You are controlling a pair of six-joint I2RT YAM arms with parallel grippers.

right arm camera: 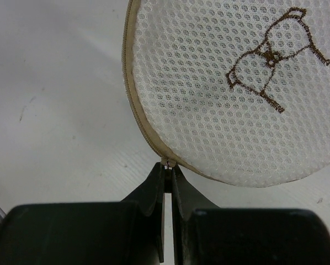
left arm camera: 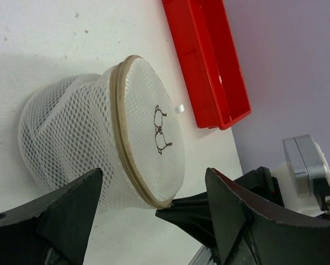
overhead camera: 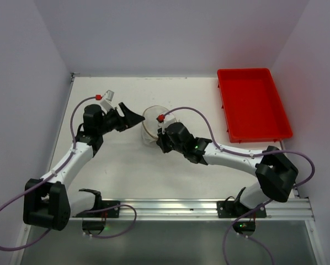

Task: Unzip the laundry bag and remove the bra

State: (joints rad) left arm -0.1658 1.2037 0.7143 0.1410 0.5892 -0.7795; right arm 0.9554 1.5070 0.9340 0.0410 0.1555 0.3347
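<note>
Nearest the top camera, a metal rail (overhead camera: 170, 208) carries both arm bases at the near edge of the white counter (overhead camera: 126, 165). A red tray (overhead camera: 253, 105) sits at the far right corner, well apart from everything else. The laundry bag (left arm camera: 65, 132) stands upright near the middle of the counter, between the two grippers, with its round tan-rimmed lid (left arm camera: 151, 110) facing up. The left gripper (overhead camera: 136, 117) hangs just beside the bag; its jaws stand wide apart, on either side of the bag in the wrist view and touching nothing. The right gripper (right arm camera: 166, 168) meets the lid's near edge, its jaws pinched tight on the zipper pull (right arm camera: 165, 162). A small brown embroidered print (right arm camera: 272, 58) marks the lid's mesh.
</note>
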